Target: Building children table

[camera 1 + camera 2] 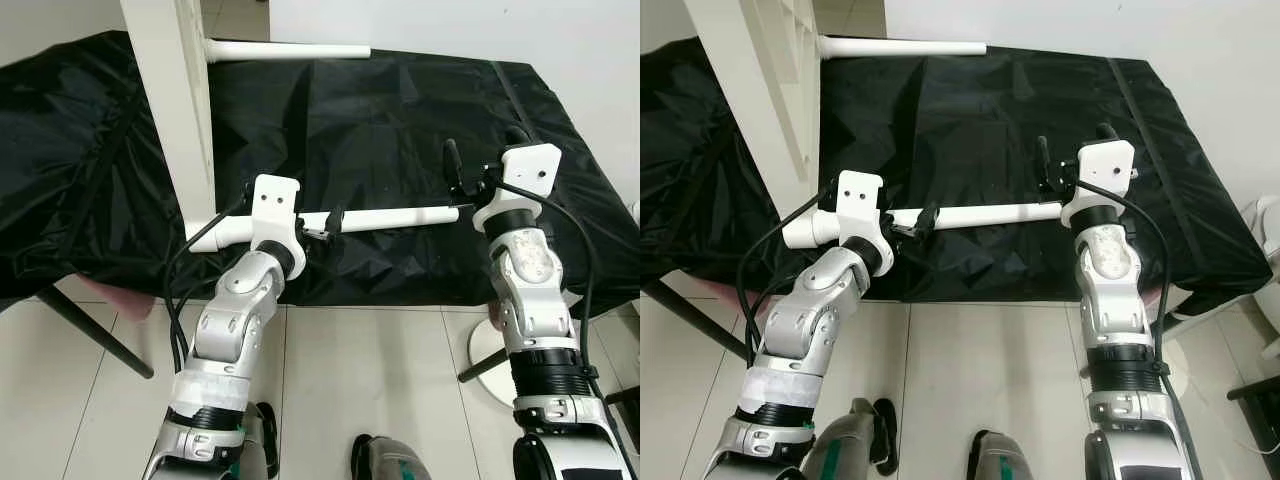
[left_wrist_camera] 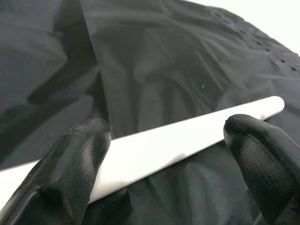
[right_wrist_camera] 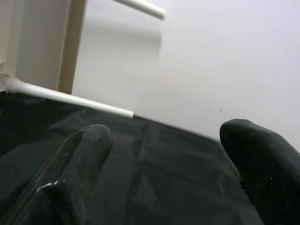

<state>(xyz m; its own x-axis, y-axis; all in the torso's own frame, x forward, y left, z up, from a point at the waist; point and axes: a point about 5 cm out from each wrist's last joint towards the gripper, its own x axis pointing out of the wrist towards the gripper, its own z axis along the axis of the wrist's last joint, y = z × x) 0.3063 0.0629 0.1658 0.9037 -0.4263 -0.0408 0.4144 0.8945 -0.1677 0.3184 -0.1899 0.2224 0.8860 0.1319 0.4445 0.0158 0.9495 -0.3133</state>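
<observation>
While the left gripper stands spread, the white table leg lies crosswise to its fingers.

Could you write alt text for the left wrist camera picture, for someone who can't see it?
A white table leg lies across crumpled black cloth, passing behind the two black fingers of the left end effector, which stand apart along its length.

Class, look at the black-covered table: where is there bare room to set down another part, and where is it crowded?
Free: the black cover between the far leg and the near leg, out to the right edge. Crowded: the near-left corner, where the white tabletop and left pincer flank the near leg.
</observation>
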